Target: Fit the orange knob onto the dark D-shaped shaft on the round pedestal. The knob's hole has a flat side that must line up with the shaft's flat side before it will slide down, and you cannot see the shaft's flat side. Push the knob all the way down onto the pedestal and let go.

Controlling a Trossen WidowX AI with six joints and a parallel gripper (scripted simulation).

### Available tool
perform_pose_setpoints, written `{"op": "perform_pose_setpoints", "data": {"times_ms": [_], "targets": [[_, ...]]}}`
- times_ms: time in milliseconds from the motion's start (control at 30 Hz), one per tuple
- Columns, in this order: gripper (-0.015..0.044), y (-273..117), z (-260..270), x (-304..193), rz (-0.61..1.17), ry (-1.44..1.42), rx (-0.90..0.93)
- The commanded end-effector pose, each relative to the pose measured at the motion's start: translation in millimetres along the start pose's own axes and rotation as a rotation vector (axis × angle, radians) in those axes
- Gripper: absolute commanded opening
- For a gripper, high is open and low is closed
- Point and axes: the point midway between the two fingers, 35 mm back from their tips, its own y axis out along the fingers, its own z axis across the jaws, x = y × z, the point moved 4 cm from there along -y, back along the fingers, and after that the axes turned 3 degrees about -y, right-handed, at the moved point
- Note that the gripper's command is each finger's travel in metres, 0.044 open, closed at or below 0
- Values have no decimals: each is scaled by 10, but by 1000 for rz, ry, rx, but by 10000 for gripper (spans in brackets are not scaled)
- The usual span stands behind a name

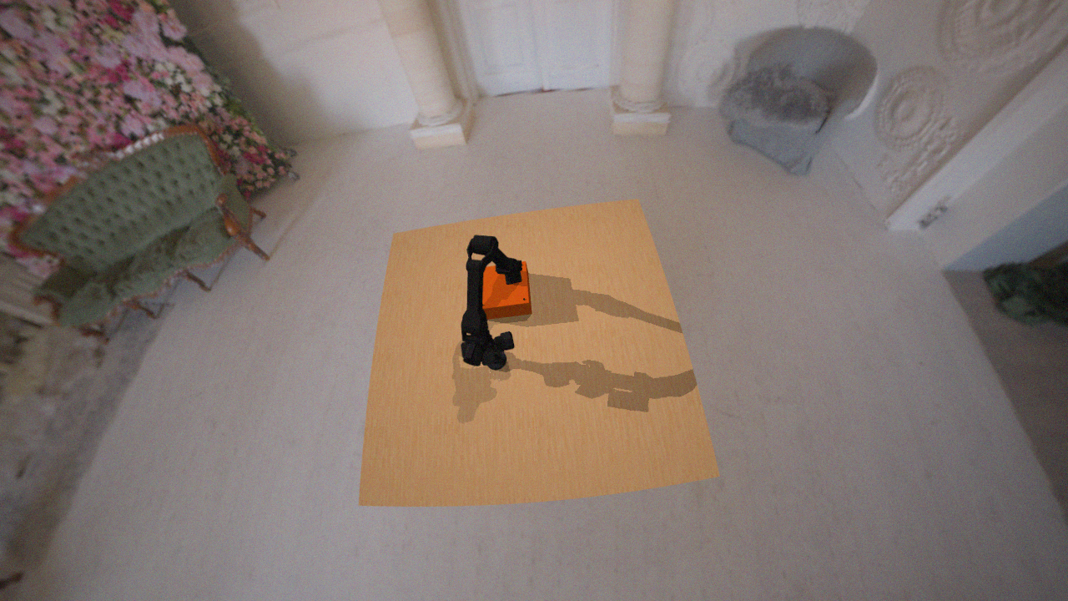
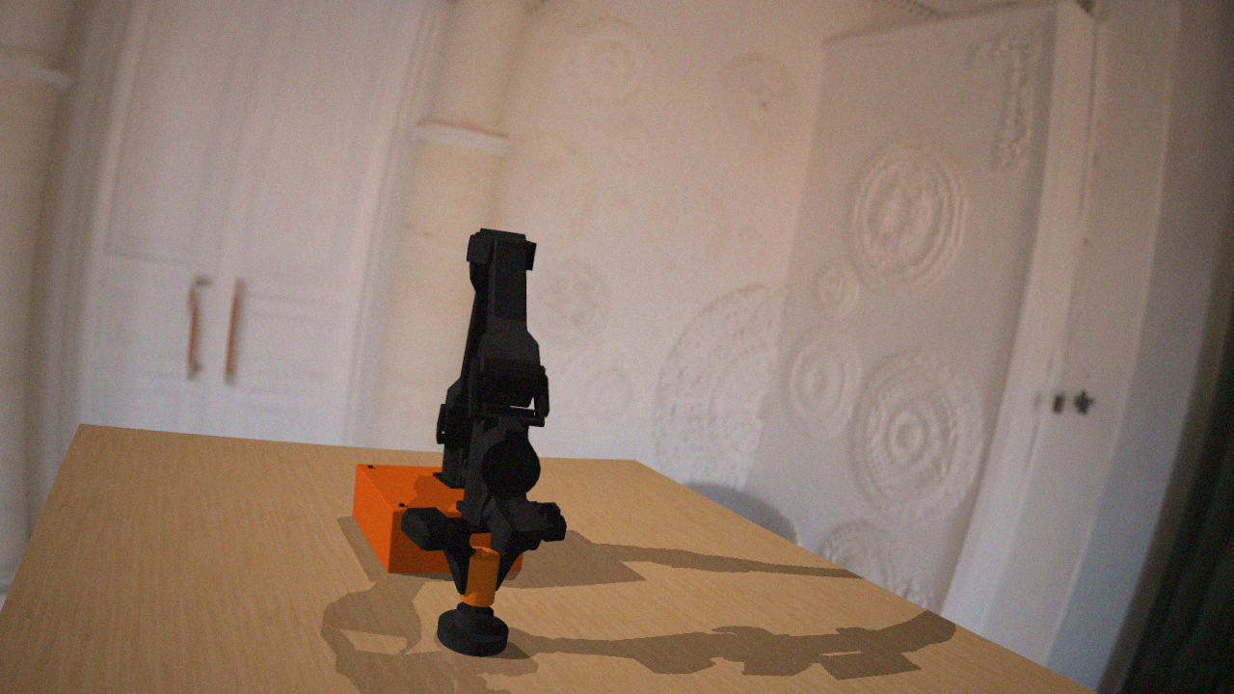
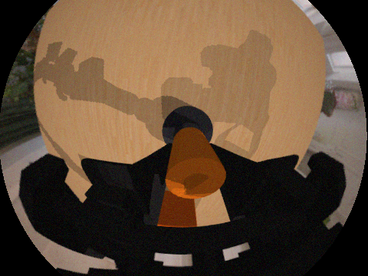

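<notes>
1 knob (image 2: 481, 578) (image 3: 195, 165), orange, round-sided. Held near-upright above the pedestal, apparently so its hole can meet the shaft from overhead. Not seated: its lower end stands clear of the pedestal's wide base.

1 gripper (image 2: 479, 579) (image 3: 190, 146), black, 2 fingers. Clenched on the knob, 1 finger to the left and 1 to the right in the exterior view. The opposed grip likely serves 2 purposes: turning the knob about its own axis and pressing it down.

1 pedestal (image 2: 471, 636) (image 3: 188, 115), dark, round, directly under the knob. Wide base, presumably for steadiness under push and twist. A narrower dark part rises to the knob's lower end; whether they touch, and where the flat side faces, cannot be told.

1 arm (image 1: 475, 291) (image 2: 509, 302), black, reaching from the far side to the near side and bending down over the pedestal, a posture that suits a downward push.

1 box (image 1: 507, 295) (image 2: 372, 526), orange, on the table (image 1: 537, 448) (image 2: 215, 518), beyond the pedestal; no part in the fit is evident.

Step in hand, as judged: finding the matching angle. Next call: small turns under light downward pressure until it drops, then full seating and release. Risk: hard pressing while misaligned could tilt the knob or make it slip.
</notes>
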Motion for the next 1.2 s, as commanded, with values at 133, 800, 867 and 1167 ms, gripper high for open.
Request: {"op": "perform_pose_setpoints", "data": {"times_ms": [133, 800, 867, 1167], "targets": [[0, 4, -6, 2, 0, 51, -4], [0, 129, 4, -3, 1, -46, -4], [0, 141, 2, -2, 1, -51, -4], [0, 134, 3, -1, 0, -36, -3]]}}
